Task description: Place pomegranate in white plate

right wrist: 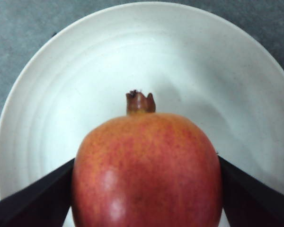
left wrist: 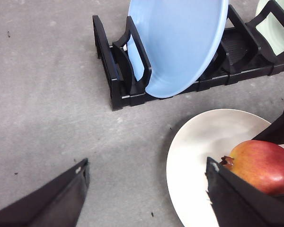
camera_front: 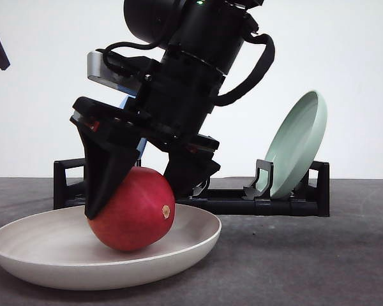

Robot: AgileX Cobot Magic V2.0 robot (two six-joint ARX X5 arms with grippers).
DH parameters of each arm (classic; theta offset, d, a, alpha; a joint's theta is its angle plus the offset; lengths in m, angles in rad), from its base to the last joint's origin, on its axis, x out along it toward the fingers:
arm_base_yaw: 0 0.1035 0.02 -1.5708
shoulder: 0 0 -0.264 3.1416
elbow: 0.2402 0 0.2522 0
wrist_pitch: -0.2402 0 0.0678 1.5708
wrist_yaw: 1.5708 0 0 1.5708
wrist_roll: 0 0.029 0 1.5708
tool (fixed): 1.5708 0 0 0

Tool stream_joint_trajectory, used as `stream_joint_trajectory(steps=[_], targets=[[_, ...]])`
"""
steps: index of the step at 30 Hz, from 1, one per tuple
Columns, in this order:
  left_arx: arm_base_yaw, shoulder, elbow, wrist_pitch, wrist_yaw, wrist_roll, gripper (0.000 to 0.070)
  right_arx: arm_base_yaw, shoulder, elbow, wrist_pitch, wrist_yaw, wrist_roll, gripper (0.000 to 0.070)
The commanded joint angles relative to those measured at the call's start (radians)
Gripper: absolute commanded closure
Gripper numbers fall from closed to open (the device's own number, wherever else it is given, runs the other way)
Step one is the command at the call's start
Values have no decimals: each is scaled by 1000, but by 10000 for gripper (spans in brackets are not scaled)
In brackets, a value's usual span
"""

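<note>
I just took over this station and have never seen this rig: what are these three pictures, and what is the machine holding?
It is a two-armed robot with cameras. The front view looks forward over the grey table. The other two pictures come from cameras on the wrists.

In the front view, the right gripper has its jaws closed around the pomegranate, which rests in the white plate. The right wrist view looks down on that fruit between the jaws.

The left gripper hangs open, holding nothing. Behind, a black rack holds a blue plate and a pale green plate on edge.
</note>
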Motion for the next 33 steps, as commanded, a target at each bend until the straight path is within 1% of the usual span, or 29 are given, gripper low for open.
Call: stream_joint_trajectory(steps=[1,8,12,15,20,23,26,33], targets=[[-2,6,6,7,2,6,230,12,14,20,7,-2,-11,178],[-2,6,6,7,2,6,230,18,2,24,3,-7,4,76],[-2,6,6,7,2,6,230,18,-34,37,-29,-9,1,74],[-2,6,6,7,2,6,230,17,-87,38,-60,-3,-15,75],[-2,6,6,7,2,2,230,-4,-182,26,-126,30,-80,75],[-2,6,6,7,2,2,230,-36,-230,-12,-133,31,-111,76],[-2,6,6,7,2,3,230,-81,-278,-76,-110,28,-113,76],[-2,6,6,7,2,3,230,-198,-434,-295,25,27,-106,80]])
